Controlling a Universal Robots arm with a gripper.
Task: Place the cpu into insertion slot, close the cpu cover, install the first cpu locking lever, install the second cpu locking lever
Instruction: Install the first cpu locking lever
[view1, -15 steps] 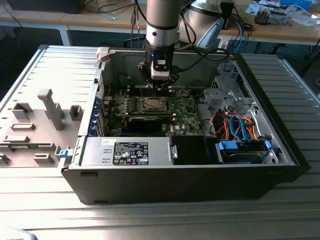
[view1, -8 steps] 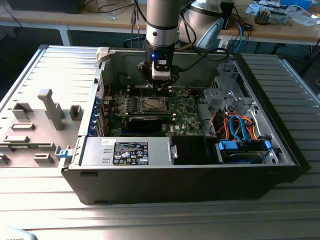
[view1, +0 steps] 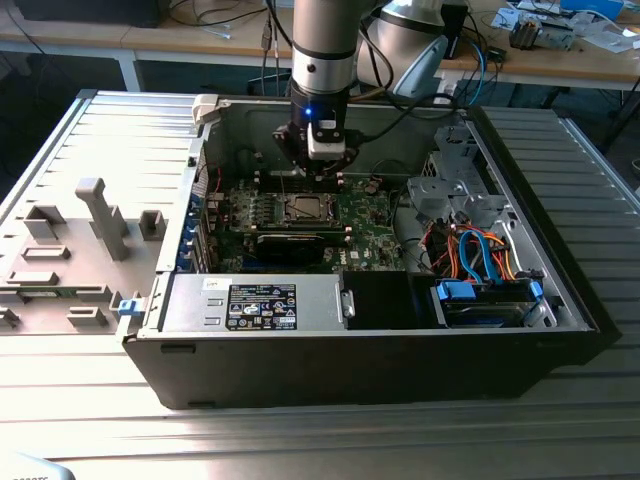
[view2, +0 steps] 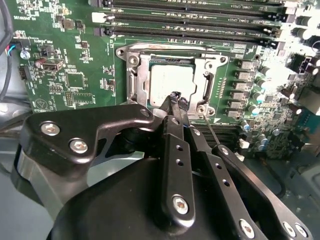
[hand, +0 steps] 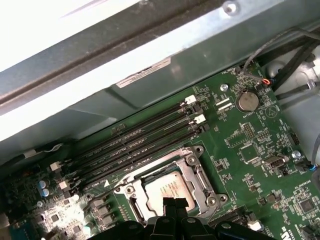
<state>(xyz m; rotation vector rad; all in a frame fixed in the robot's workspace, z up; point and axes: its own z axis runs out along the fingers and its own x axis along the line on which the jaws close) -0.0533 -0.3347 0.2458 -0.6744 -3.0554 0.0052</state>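
Observation:
The cpu (view2: 171, 81) lies in the insertion slot (view1: 303, 208) on the green board, its silvery top showing through the window of the cpu cover (view2: 136, 75), which lies flat over it. In the first wrist view the cpu (hand: 166, 186) sits inside the same silver frame (hand: 194, 172). My gripper (view2: 178, 101) hovers at the socket's edge with its black fingertips (hand: 169, 203) pressed together, nothing visible between them. A thin metal locking lever (view2: 212, 131) runs out from the socket corner beside the fingers. In the exterior view the gripper (view1: 322, 172) hangs just behind the socket.
Long memory slots (hand: 135, 142) run beside the socket. A long black card (view1: 295, 245) lies in front of it, then the power supply (view1: 255, 303). A drive bay with blue and orange cables (view1: 485, 285) fills the exterior view's right. A coin battery (hand: 247, 101) sits on the board.

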